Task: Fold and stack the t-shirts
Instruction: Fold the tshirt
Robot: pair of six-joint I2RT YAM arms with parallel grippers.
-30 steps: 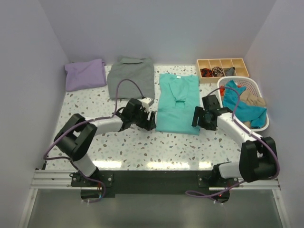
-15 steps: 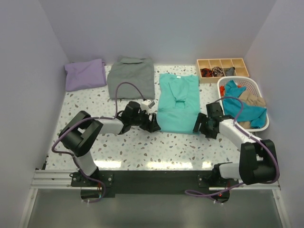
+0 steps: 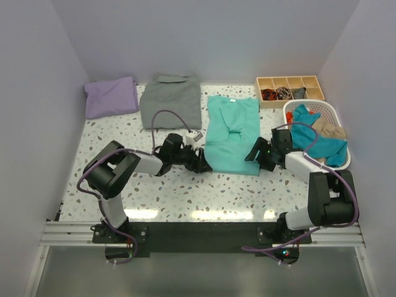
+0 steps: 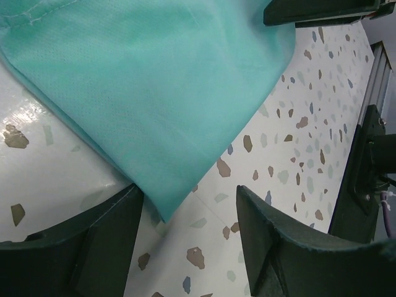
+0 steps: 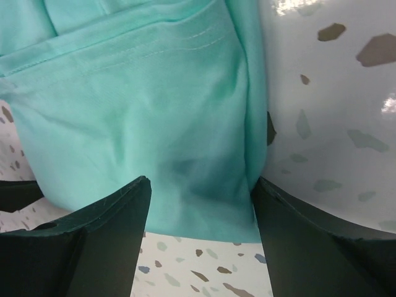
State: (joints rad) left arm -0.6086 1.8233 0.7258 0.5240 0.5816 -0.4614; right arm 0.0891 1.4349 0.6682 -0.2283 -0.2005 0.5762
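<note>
the left gripper sits low on the speckled table at the near left corner of the turquoise t-shirt. in the left wrist view its fingers are spread wide, and the pointed corner of the near folded edge lies flat on the table between them, just beside one finger. the right gripper is at the near right corner. its fingers are spread too, with the folded edge between them and nothing pinched.

the shirt lies in the middle of the table as a narrow lengthwise panel, smooth, sides folded in, neck at the far end. rows of hem stitching show in the right wrist view. the white neck label is too small to read.

farther back, a folded grey shirt lies just left of it. the lavender t-shirt is folded in the far left corner. at far right stand a wooden tray of small items and a white basket holding turquoise and tan cloth.
</note>
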